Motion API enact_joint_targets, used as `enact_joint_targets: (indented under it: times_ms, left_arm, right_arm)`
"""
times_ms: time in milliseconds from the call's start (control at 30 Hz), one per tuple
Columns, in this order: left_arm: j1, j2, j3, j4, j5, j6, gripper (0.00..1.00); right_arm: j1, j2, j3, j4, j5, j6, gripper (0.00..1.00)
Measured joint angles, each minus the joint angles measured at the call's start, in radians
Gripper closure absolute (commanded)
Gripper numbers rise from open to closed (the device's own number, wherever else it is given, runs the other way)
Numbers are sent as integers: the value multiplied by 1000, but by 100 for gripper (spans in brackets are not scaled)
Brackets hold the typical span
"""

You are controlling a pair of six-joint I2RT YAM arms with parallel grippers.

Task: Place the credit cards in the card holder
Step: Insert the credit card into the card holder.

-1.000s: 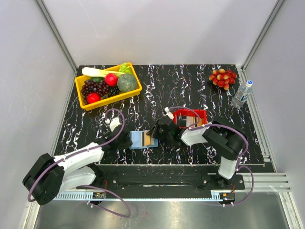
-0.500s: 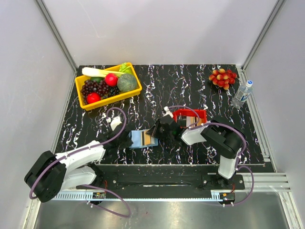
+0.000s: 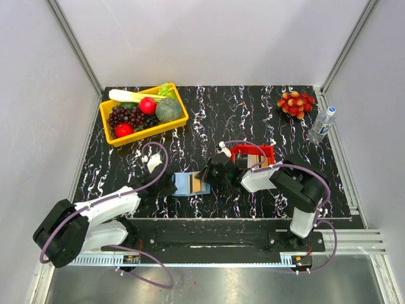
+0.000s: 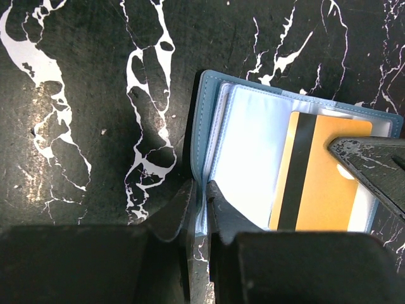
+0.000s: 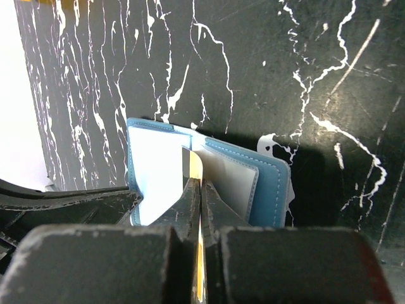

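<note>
The steel-blue card holder (image 3: 186,184) lies open on the black marbled table near the front edge. My left gripper (image 4: 200,193) is shut on the holder's left cover edge (image 4: 204,126), pinning it. My right gripper (image 5: 200,185) is shut on a tan-gold credit card (image 4: 319,174) with a black stripe, held edge-on, its front end between the holder's clear pockets (image 5: 158,171). In the top view the right gripper (image 3: 209,175) sits at the holder's right side and the left gripper (image 3: 166,185) at its left. More cards (image 3: 252,161) stand in the red tray (image 3: 268,151).
A yellow bin of fruit and vegetables (image 3: 143,113) stands at the back left. A bunch of red grapes (image 3: 295,102) and a water bottle (image 3: 321,124) are at the back right. The table's metal front rail (image 3: 209,244) runs below the arms.
The right gripper with the card has barely shifted at the holder; the left arm has stayed on the holder's left edge. Little else differs.
</note>
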Motion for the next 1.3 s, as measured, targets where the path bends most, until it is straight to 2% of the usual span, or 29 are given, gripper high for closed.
enact_joint_targets:
  times_ms: [167,900,1300]
  left_arm:
    - [0,0,-3,11,3,0,100]
    - [0,22,13,-6,1,4,100]
    - [0,-39,-5,-34,16,11,100]
  right_arm:
    - [7,-7,9,-30,27,22,100]
    - [-14,1,65,-98,-77,-100,100]
    - [-7,-3,116,-188,-104,-135,100]
